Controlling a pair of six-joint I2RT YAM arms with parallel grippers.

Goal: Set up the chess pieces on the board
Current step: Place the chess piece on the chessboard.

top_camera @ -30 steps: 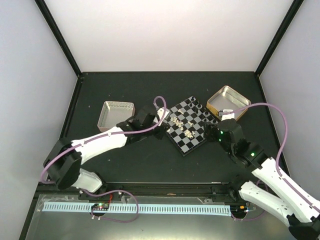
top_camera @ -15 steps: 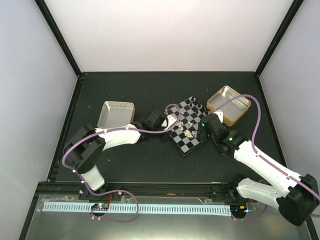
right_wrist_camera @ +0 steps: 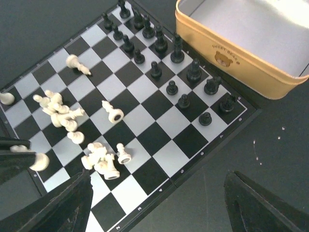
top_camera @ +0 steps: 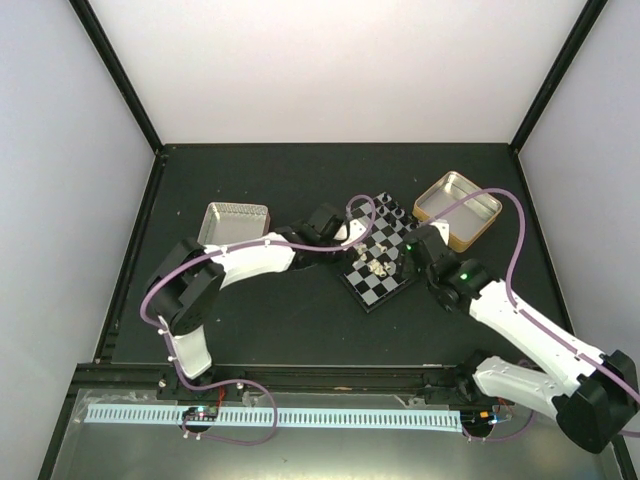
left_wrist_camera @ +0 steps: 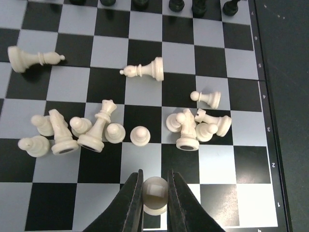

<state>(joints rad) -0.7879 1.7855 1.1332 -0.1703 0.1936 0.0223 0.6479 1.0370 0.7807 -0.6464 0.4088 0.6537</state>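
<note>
Tin of silver metal (top_camera: 235, 228), rectangular and shallow, is sitting toward the tabletop's left edge, well apart from the work.

Left gripper (left_wrist_camera: 154, 193) is pinching a small cream-white pawn (left_wrist_camera: 154, 197) between narrow jaws. It is hanging over the small black-and-grey checkered board (top_camera: 382, 288), near the board edge farthest from the black men. Cannot tell whether the pawn's base is touching a square.

Cream-white pieces (left_wrist_camera: 99, 128) are lying toppled in two clumps mid-board, just beyond the pawn, with a few strays further out. Black pieces (right_wrist_camera: 177, 50) are standing in two tidy rows along the opposite board edge.

Right gripper (right_wrist_camera: 159, 183) is hovering at the board's right edge with jaws spread wide, carrying nothing. The tan-sided rectangular tin (right_wrist_camera: 227, 58) is lying just beside the black rows.

Step in hand, as I am reading it, is seating this pawn on white's pawn row.
- Centring it over a single square comes first.
- Then it is coming straight down until the base is bearing flat.
- The jaws should be parting only slightly, so the fingers are not brushing the clump ahead.
- Lifting away should be vertical.

The pawn is tiny and round-headed, so it is likely tipping or clinging to one finger if released while tilted. The right arm is best holding off the board meanwhile.
</note>
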